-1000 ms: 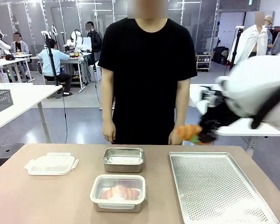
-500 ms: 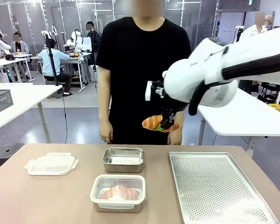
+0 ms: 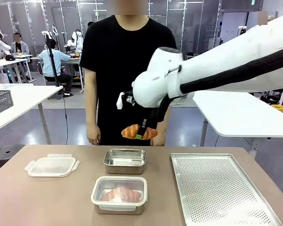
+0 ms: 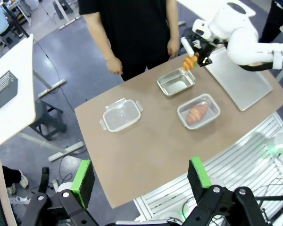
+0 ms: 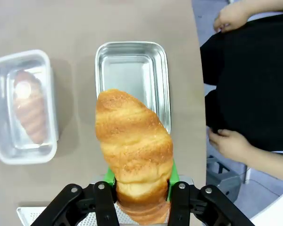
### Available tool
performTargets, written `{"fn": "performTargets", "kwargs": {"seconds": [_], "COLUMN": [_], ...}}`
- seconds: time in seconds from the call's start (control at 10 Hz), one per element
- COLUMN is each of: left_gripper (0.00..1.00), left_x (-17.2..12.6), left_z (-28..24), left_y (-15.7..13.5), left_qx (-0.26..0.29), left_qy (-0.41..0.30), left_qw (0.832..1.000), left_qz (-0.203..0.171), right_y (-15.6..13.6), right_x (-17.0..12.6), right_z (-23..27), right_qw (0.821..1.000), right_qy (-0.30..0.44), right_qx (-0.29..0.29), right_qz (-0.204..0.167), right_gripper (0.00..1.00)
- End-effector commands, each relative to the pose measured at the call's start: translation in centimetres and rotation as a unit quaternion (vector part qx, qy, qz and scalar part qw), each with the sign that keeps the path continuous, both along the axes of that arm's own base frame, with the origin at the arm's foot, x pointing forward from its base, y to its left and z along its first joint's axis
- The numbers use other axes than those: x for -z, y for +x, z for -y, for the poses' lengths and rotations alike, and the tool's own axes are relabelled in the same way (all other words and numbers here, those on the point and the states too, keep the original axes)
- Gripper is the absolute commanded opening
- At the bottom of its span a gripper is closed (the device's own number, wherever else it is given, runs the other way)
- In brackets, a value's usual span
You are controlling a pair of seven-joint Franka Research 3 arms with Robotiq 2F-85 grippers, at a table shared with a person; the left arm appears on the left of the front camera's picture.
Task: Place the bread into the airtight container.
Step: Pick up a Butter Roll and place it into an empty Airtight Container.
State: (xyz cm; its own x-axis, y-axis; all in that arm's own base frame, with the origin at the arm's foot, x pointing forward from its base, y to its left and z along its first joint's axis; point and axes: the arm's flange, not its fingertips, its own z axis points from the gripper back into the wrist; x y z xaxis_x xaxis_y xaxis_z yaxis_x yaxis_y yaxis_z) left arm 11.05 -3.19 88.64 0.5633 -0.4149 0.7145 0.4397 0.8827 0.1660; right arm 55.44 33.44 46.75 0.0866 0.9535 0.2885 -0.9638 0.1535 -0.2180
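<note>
Overhead, the right gripper was clenched on the bread, a golden, ridged roll gripped around its middle between the green pads; the roll hung in the air above the far rim of the open steel container, touching nothing else; that container sat empty near the middle of the brown table; just in front of it, on the robot's side, a second container held another roll; a clear lid lay flat to the left, and a perforated tray lay to the right; a person in a black shirt stood at the far edge, arms down; high above the near side of the table, the left gripper hung with its fingers spread wide and nothing between them.
</note>
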Motion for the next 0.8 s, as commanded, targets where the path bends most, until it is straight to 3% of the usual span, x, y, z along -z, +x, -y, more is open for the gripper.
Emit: {"fn": "performTargets", "kwargs": {"seconds": [0.0,0.3,0.7], "left_gripper": [1.00,1.00,1.00], "left_x": [-0.4,-0.4,-0.4], "left_z": [0.1,0.1,0.1], "left_y": [-1.1,-1.1,-1.1], "left_qx": [0.001,0.001,0.001], "left_qy": [0.000,0.000,0.000], "left_qw": [1.000,1.000,1.000], "left_qz": [0.007,0.007,0.007], "right_y": [3.2,6.4,7.2], "right_x": [1.6,5.7,8.6], "right_z": [-2.8,-5.6,-8.2], "right_qw": [0.999,0.998,0.995], "right_qy": [-0.029,-0.029,-0.048], "right_qx": [0.024,0.027,0.046], "right_qz": [-0.015,-0.047,-0.071], "right_gripper": [0.44,0.44,0.44]}}
